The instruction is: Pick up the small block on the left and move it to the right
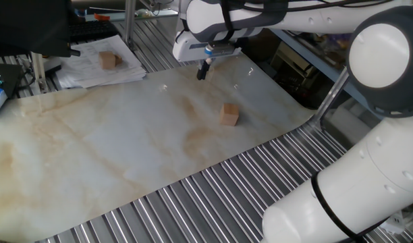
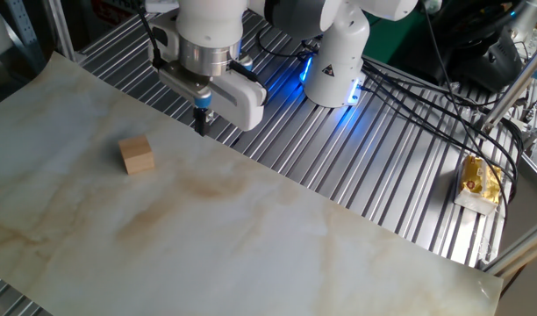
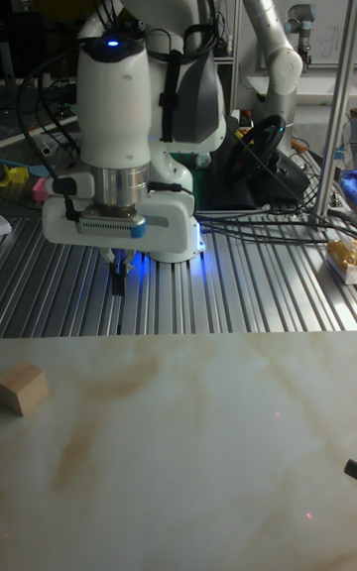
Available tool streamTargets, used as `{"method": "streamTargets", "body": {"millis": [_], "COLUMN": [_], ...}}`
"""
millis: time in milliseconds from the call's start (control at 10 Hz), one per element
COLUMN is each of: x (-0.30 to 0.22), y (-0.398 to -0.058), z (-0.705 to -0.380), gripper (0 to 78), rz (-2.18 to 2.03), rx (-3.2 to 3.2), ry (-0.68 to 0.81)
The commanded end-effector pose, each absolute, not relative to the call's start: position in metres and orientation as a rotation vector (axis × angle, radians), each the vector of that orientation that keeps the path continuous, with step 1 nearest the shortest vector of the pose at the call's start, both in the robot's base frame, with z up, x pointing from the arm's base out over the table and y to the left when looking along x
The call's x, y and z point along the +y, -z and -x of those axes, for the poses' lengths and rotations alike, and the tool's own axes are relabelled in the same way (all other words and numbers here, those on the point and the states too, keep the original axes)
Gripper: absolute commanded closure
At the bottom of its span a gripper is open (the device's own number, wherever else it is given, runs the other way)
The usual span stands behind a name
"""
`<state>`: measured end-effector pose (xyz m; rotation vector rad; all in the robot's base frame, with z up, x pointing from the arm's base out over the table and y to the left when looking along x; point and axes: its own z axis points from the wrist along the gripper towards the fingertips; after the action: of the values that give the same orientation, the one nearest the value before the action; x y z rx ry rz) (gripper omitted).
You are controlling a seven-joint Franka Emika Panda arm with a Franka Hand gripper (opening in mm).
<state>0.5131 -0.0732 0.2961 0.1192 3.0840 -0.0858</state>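
Nearest the camera in one fixed view, the ribbed metal counter [image 1: 193, 202] carries a pale marbled sheet [image 1: 92, 148]. The small block [image 1: 229, 114], a plain light-tan wooden cube, sits flat on this sheet with open surface on every side. The hand [image 1: 204, 71] hangs beyond it, above the sheet's far edge, with its fingers closed together and nothing between them. The small block lies at roughly 5 o'clock from the hand in this view, and at roughly 8 o'clock in the other fixed view. Being a cube, it offers no long axis. In my judgement the fingers must part before descent. Farthest off, at 10 o'clock, a darker brown wooden cube [image 1: 109, 60] rests on papers [image 1: 92, 74], well apart.
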Motion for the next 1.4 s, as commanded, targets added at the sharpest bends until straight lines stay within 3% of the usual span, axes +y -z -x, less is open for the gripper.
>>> {"method": "streamTargets", "body": {"millis": [100,1400], "x": [-0.082,-0.132], "y": [-0.299,-0.286], "z": [-0.520,-0.531], "gripper": [77.6,77.6], "rz": [-0.096,-0.049], "rx": [3.086,3.084], "ry": [0.089,0.070]}}
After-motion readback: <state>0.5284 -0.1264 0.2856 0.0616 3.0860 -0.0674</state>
